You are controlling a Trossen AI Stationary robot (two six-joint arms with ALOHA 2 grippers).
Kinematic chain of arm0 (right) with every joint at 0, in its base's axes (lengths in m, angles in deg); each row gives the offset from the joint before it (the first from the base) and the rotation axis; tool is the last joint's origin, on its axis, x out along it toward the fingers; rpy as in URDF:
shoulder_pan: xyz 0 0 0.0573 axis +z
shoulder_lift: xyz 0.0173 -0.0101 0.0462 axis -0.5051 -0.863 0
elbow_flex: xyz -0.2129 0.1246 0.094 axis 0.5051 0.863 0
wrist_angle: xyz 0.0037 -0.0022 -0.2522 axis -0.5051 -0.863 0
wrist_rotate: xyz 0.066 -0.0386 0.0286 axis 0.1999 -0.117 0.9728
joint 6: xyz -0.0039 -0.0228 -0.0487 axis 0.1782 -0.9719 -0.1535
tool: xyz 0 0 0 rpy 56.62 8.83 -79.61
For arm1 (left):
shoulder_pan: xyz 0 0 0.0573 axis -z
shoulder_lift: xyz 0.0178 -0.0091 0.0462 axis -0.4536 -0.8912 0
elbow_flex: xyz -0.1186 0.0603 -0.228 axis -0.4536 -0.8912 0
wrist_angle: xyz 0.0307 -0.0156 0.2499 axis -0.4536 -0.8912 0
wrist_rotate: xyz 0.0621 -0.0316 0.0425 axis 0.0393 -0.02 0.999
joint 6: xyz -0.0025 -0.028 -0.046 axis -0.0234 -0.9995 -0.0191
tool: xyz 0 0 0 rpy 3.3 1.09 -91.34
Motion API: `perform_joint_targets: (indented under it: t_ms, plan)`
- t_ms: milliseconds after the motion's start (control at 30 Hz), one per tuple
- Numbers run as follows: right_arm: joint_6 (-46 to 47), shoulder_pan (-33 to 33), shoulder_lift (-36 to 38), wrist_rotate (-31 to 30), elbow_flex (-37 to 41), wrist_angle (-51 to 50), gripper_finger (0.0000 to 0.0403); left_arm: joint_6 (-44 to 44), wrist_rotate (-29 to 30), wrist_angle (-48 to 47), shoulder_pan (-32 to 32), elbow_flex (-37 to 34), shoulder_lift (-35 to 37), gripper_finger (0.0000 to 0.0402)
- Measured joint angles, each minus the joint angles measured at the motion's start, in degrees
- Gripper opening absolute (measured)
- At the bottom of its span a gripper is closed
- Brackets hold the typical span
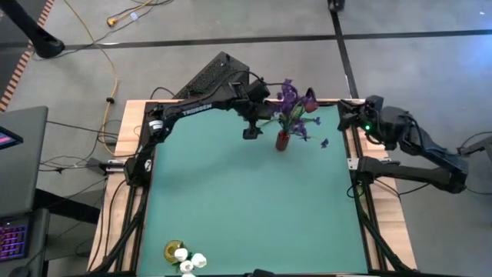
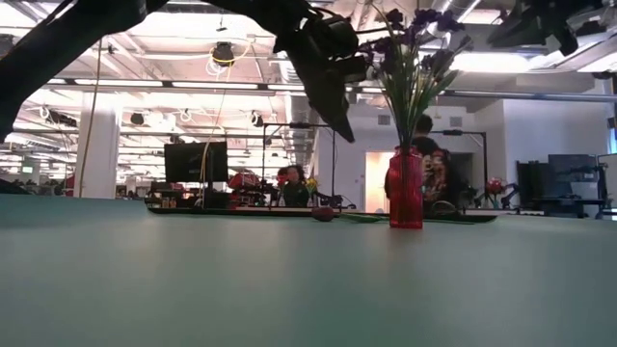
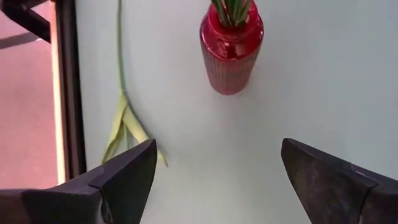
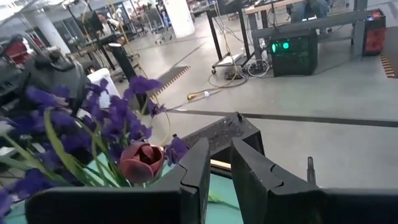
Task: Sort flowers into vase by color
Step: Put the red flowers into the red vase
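A red vase (image 1: pixel 283 141) stands upright on the green tabletop (image 1: pixel 246 200) near the middle of the far edge, holding purple sprigs (image 1: pixel 289 98) and green stems. A dark red tulip bud (image 4: pixel 141 162) shows among the purple sprigs in the right wrist view. The left end effector (image 1: pixel 251 131) hovers above the tabletop just beside the vase, on its left-edge side, with its fingers (image 3: pixel 127 171) spread wide apart and gripping nothing. In the left wrist view the vase (image 3: pixel 231 51) sits ahead of the open fingers, and a loose green stem (image 3: pixel 122 93) with leaves lies flat on the tabletop along the far edge. The low view shows a dark red bud (image 2: pixel 323 214) lying on the tabletop beside the vase (image 2: pixel 405 189). The right end effector (image 1: pixel 347 115) rests at the far right corner, its fingers (image 4: pixel 196 165) close together with only a narrow gap and gripping nothing. A yellow vase (image 1: pixel 174 250) with white tulips (image 1: pixel 188 260) lies at the near edge, toward the left corner, well apart from the red vase. A person (image 2: pixel 429 173) shows in the room beyond the tabletop.
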Motion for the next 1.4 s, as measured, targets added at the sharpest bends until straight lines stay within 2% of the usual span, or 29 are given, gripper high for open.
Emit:
perform_joint_targets:
  t_ms: [167,267,567,867,1033,1133,1233,1400]
  plan:
    - [0.00,-0.09,-2.18,-0.16,0.00,0.08,0.0091,-0.72,-0.29,-0.49,0.00,0.00,0.33,0.0332]
    - [0.02,-0.09,-3.31,-1.18,0.00,0.15,0.0091,-1.00,1.95,-1.05,0.02,0.00,1.01,0.0332]
    - [0.04,-0.11,-4.74,-1.74,0.00,0.17,0.0091,-1.36,2.89,-2.40,-0.48,0.00,5.81,0.0332]
    - [0.17,-0.11,-4.61,-1.62,0.00,-0.12,0.0091,-1.22,8.65,-7.52,-1.81,0.00,8.43,0.0332]
    - [1.67,-0.11,-4.61,-0.48,0.00,-1.58,0.0091,-2.78,12.85,-7.30,-4.48,0.00,8.43,0.0332]
    - [2.01,-0.05,-4.63,-0.09,0.00,-2.77,0.0091,-4.96,12.49,-5.12,-7.17,0.04,8.12,0.0332]
    - [2.19,-0.01,-4.65,0.06,0.00,-3.98,0.0091,-10.86,11.01,-3.32,-10.01,-0.01,7.75,0.0332]
    - [2.15,-0.02,-4.68,0.04,0.00,-5.00,0.0091,-14.57,7.84,-2.32,-11.60,0.02,7.58,0.0332]
